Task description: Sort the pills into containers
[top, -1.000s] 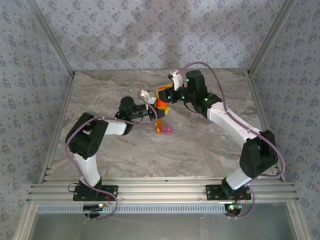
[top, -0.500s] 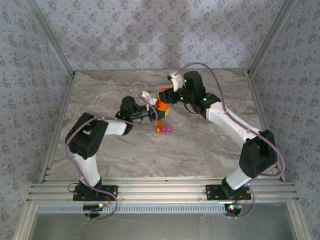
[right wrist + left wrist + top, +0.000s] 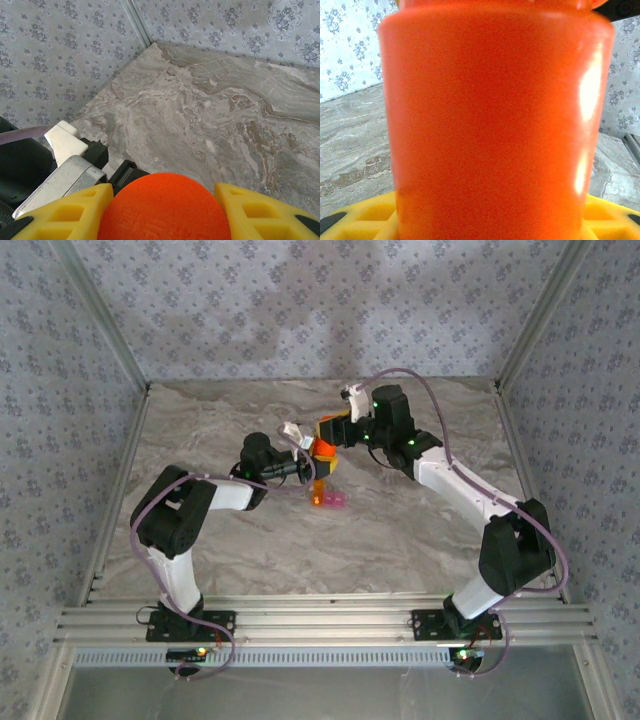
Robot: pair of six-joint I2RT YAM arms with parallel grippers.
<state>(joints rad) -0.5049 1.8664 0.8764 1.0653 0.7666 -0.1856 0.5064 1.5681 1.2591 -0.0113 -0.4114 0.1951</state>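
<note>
Looking across the marble table (image 3: 200, 420), you see your left gripper (image 3: 316, 457) clamped on the orange bottle (image 3: 322, 448) and your right gripper (image 3: 330, 430) pinching its cap (image 3: 162, 207); the containers (image 3: 331, 499), orange joined to pink, sit just beside the bottle, contents too small to tell

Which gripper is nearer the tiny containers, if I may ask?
Left. The left gripper sits just behind the containers, gripping the bottle; the right gripper is farther back.
</note>
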